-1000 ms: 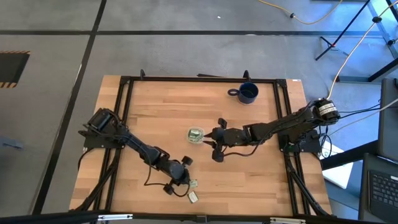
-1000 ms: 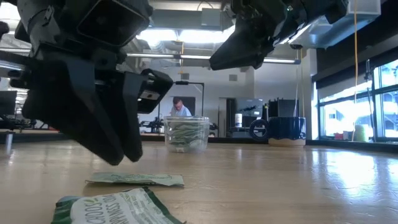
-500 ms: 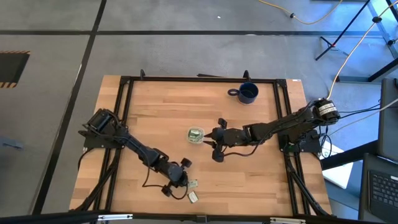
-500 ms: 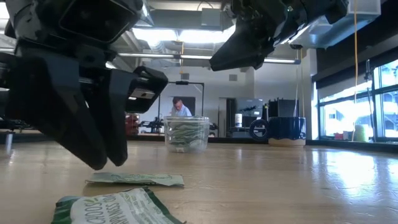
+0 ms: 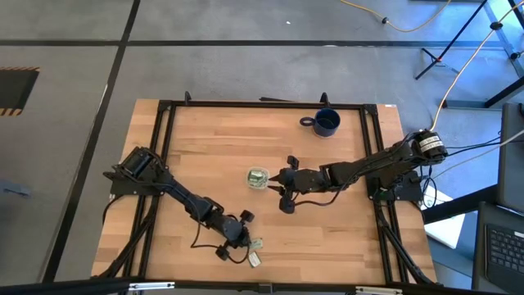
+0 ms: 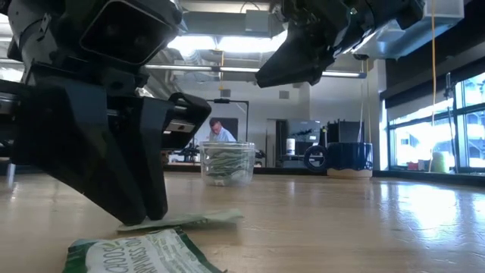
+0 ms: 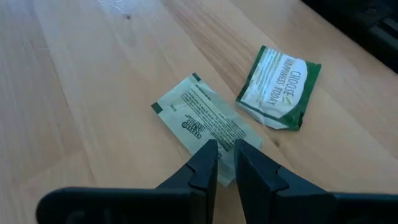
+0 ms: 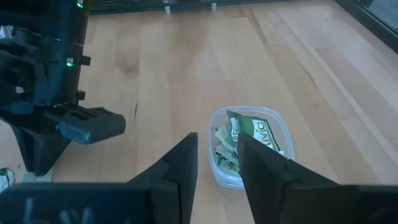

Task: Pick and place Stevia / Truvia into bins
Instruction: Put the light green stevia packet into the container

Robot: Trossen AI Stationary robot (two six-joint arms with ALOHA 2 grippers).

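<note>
You have two flat paper sachets loose on the wooden table [image 5: 205, 147]: a pale green one [image 7: 205, 121] and a dark green-and-white one [image 7: 278, 87]. The left gripper [image 7: 225, 155] is closing on the pale sachet's edge; several more fill the clear plastic cup [image 8: 247, 146], right gripper [image 8: 219, 155] slightly parted above

Right tool [image 5: 273, 181] crowds cup [image 5: 258, 177]

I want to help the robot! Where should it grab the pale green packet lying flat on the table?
Probably by its near short edge, coming down from above. The pale green packet lies flat on the table, so only a thin edge fits between jaws. The left gripper is already closing on that end.
</note>
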